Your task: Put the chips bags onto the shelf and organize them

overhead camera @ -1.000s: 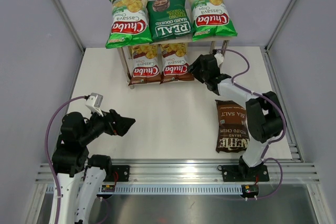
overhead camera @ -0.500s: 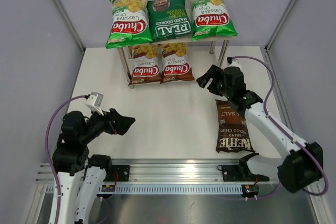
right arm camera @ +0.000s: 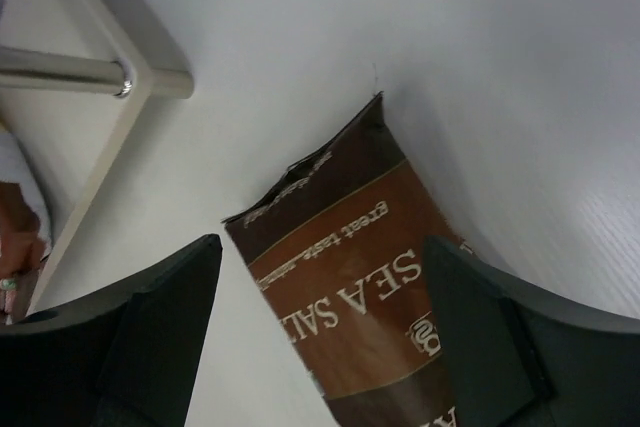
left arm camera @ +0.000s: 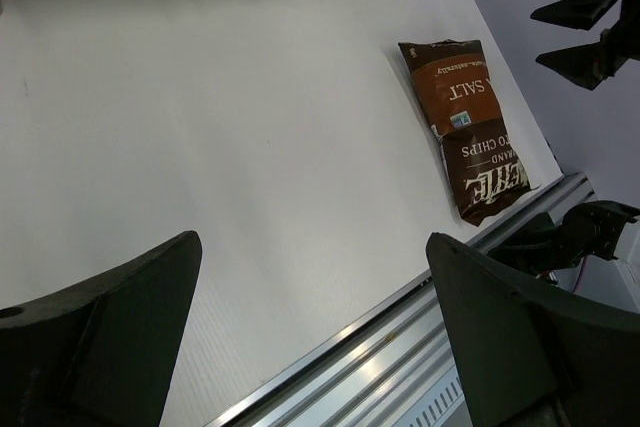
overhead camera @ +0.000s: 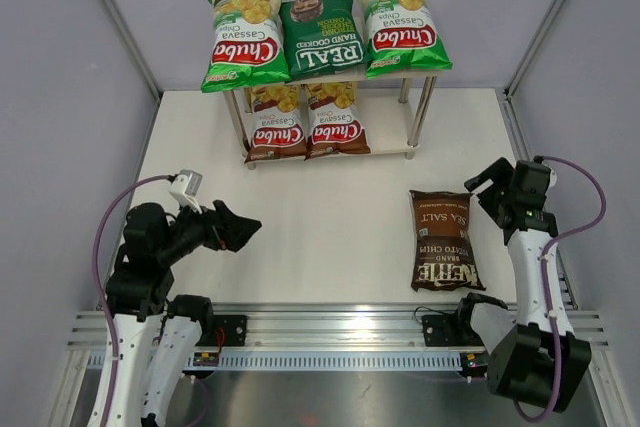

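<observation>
The shelf [overhead camera: 423,115] stands at the back. Its top board holds a light-green Chuba bag [overhead camera: 245,39], the dark-green REAL bag [overhead camera: 320,32] and a second light-green Chuba bag [overhead camera: 403,27]. Two brown Chuba bags [overhead camera: 277,123] [overhead camera: 335,119] stand on the lower board, with its right third bare. The dark-brown Kettle sea salt bag [overhead camera: 442,239] lies flat on the table at the right, and also shows in the right wrist view [right arm camera: 350,277] and the left wrist view [left arm camera: 468,127]. My right gripper [overhead camera: 483,185] is open and empty, above and just right of the bag's far end. My left gripper [overhead camera: 245,230] is open and empty at the near left.
A metal rail [overhead camera: 330,325] runs along the table's near edge. Grey walls enclose the table on the left, right and back. The shelf's metal legs [right arm camera: 60,72] and lower board edge [right arm camera: 90,177] show close to the left in the right wrist view.
My right arm has pulled back from the shelf's right side and swung right, now over the Kettle bag's far end. The left arm has barely moved.
</observation>
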`<control>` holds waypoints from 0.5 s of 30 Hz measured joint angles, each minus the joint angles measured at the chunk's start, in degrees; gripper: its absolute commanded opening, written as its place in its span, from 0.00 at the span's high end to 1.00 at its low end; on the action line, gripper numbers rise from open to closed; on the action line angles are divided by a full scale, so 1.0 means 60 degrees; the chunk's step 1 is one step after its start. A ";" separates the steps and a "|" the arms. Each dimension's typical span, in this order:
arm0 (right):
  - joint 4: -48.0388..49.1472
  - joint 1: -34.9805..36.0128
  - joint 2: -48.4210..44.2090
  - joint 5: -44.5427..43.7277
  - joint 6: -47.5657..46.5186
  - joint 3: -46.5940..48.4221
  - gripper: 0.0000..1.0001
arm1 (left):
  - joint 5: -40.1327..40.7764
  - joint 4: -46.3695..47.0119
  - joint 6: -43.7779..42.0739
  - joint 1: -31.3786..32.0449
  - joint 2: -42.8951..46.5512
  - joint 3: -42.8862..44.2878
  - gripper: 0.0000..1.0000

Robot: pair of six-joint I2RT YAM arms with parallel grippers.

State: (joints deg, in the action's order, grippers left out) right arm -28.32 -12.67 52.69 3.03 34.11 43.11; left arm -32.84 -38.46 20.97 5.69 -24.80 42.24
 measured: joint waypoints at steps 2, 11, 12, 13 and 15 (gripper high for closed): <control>0.0557 -0.0590 0.0554 0.0288 -0.0007 -0.0546 0.11 | -0.0033 0.0044 0.0007 0.0047 0.0055 -0.0109 0.01; 0.3654 -0.1625 0.2845 0.1759 -0.0022 -0.1789 0.10 | -0.0193 0.0219 0.0007 0.0685 0.0335 -0.0186 0.01; 0.3967 -0.1628 0.3180 0.2029 -0.0033 -0.1789 0.12 | -0.0208 0.0226 0.0007 0.0718 0.0361 -0.0186 0.01; 0.4193 -0.1639 0.3432 0.2266 -0.0040 -0.1792 0.12 | -0.0215 0.0229 0.0007 0.0747 0.0386 -0.0186 0.01; 0.4670 -0.1639 0.3748 0.2688 -0.0036 -0.1858 0.14 | -0.0229 0.0284 0.0007 0.0772 0.0437 -0.0189 0.01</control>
State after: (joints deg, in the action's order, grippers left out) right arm -0.30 -22.50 75.18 19.16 33.89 31.97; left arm -34.22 -36.75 21.02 10.33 -22.17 41.10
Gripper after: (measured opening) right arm 0.879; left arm 0.988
